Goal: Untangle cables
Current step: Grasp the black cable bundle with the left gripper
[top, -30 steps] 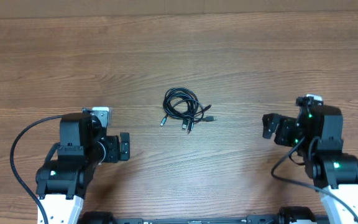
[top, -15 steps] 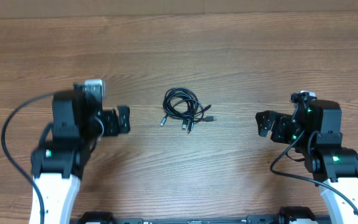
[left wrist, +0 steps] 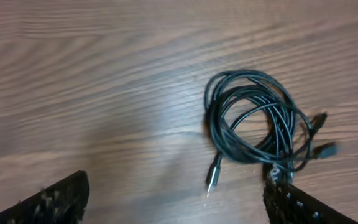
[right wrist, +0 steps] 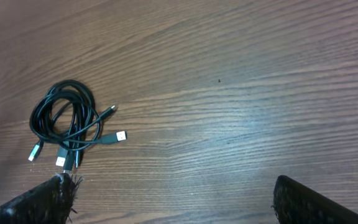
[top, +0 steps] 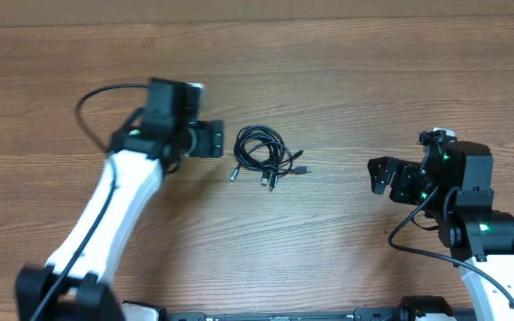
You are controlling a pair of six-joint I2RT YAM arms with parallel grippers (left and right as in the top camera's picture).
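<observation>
A small tangled coil of thin black cables (top: 264, 153) lies on the wooden table near the middle, with several plug ends sticking out below and to the right. It shows in the left wrist view (left wrist: 257, 124) and the right wrist view (right wrist: 67, 121). My left gripper (top: 211, 140) is open and empty, just left of the coil; its fingers show at the bottom corners of its view (left wrist: 173, 199). My right gripper (top: 380, 176) is open and empty, well to the right of the coil (right wrist: 173, 196).
The wooden table (top: 346, 80) stretches all around the coil. The arms' thicker black wires (top: 92, 98) loop beside each arm base, one by the left arm and one by the right (top: 400, 241).
My left arm has swung up and right from the lower left, bringing its open gripper close to the coil's left side. The right arm has barely moved. The cables have not moved.
</observation>
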